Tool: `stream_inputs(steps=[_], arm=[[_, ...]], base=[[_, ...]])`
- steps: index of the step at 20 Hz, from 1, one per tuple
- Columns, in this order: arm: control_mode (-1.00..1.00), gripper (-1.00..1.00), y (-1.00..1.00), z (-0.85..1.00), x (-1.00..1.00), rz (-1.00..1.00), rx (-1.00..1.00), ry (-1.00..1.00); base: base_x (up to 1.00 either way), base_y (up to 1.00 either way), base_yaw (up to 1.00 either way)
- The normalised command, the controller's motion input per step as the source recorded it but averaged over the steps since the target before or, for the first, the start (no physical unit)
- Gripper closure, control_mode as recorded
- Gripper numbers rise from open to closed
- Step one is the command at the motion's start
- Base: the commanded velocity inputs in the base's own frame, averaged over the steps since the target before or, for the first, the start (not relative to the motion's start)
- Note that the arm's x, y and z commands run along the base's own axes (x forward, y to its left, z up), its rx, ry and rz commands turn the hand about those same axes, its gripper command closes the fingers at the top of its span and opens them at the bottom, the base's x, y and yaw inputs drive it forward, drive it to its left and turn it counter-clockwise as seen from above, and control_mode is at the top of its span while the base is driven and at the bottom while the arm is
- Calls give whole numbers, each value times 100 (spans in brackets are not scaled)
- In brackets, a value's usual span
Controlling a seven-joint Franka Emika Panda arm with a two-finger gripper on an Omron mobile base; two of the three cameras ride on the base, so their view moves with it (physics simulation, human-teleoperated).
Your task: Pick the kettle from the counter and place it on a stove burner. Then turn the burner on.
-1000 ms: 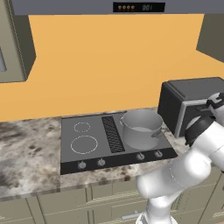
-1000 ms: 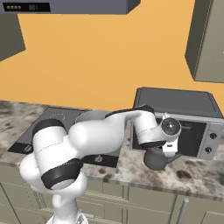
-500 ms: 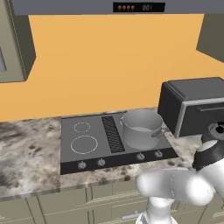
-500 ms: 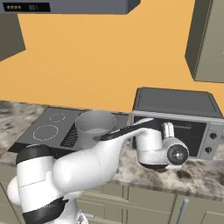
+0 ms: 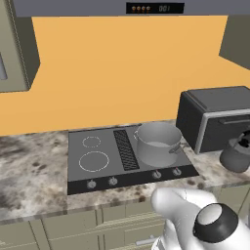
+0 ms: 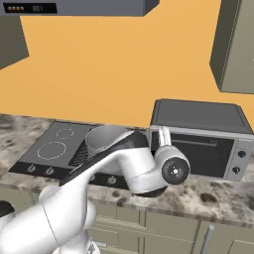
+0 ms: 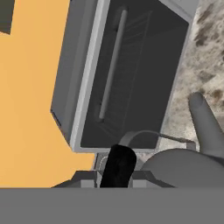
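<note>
My gripper holds the dark grey kettle (image 5: 236,155) by its handle, in front of the toaster oven at the right. In the hand view the kettle (image 7: 186,165) lies close at the lower right, spout (image 7: 202,119) pointing up and its thin handle arching toward my gripper (image 7: 118,168). The handle's black grip shows there, between my fingers. Both fingers show, one on each side of it. The stove (image 5: 73,172) has its large burner ring (image 5: 93,161) bare. My wrist (image 6: 173,169) hides the kettle in the right base view.
A steel pot (image 5: 157,142) sits on the stove's right side. The black toaster oven (image 5: 215,117) stands right behind the kettle, its door (image 7: 131,74) facing my hand. Small knobs (image 5: 91,184) line the stove's front. My elbow (image 5: 215,224) hangs low before the counter edge.
My elbow has swung down and to the left, while my hand has stayed at the kettle. The pot has stayed put, but the kettle has moved left with my gripper.
</note>
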Motion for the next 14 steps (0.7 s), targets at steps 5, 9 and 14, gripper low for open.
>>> stream_inputs(steps=[5,9,14], arm=[[-100,100,100,81,-35,1,1,0],[-100,100,100,57,-16,0,0,-4],[-100,100,100,43,-2,0,0,-2]], base=[[0,0,0],[0,0,0],[0,0,0]])
